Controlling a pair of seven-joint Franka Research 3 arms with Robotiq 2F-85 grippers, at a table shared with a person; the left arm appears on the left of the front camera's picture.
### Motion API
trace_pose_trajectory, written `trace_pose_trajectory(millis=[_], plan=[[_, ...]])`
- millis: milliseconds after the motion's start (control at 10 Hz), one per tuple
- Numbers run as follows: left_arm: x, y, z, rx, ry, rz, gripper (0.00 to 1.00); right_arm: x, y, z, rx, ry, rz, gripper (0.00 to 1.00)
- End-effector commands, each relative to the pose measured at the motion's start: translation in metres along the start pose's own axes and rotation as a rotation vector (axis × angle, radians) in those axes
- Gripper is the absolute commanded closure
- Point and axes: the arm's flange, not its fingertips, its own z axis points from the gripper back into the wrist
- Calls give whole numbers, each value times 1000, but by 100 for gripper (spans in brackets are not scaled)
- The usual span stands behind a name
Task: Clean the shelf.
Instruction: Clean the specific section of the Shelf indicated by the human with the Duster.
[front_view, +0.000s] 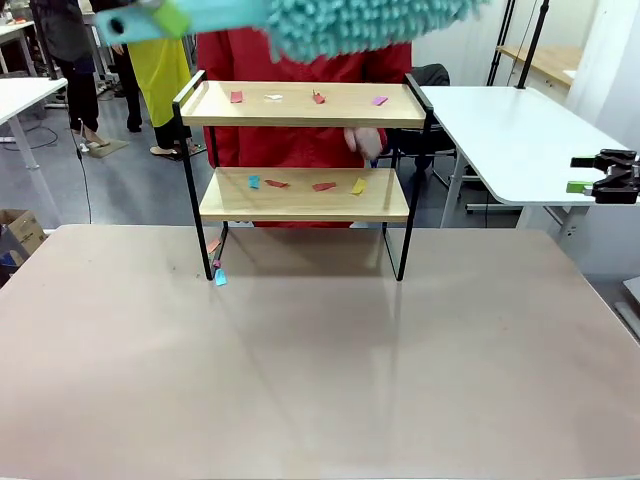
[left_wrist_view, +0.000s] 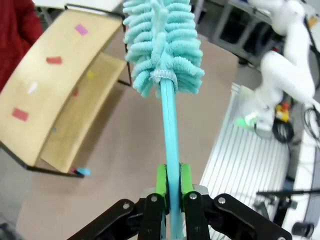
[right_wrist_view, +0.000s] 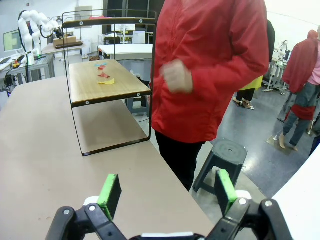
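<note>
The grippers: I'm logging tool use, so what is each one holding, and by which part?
The left gripper is shut on the teal duster, pads clamping its thin handle well below the fluffy head. The right gripper is open, holding nothing.

Brightly, evenly lit from overhead. Soft shadow beneath the shelf (front_view: 300, 195) on the desk (front_view: 320, 380), with faint glare. Duster (front_view: 370, 25) motion-blurred in front view. Shelf boards bowed by wide-angle distortion in left wrist view.
</note>
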Motion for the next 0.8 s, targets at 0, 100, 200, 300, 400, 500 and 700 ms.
trace_pose_trajectory(millis=[0, 100, 200, 300, 400, 500, 700], plan=[[42, -17, -29, 110, 32, 56, 87, 8, 0, -2, -1, 13, -11, 0], [58, -25, -45, 88, 59, 71, 87, 8, 0, -2, -1, 13, -11, 0], [79, -30, -65, 149, 87, 153, 87, 8, 0, -2, -1, 13, -11, 0], [98, -34, -88, 209, 122, 246, 87, 8, 0, -2, -1, 13, -11, 0], [115, -38, -107, 221, 141, 272, 87, 8, 0, -2, -1, 13, -11, 0], [131, -39, -128, 224, 160, 307, 87, 8, 0, -2, -1, 13, -11, 0], [151, -30, -145, 304, 71, 336, 87, 8, 0, -2, -1, 13, -11, 0]])
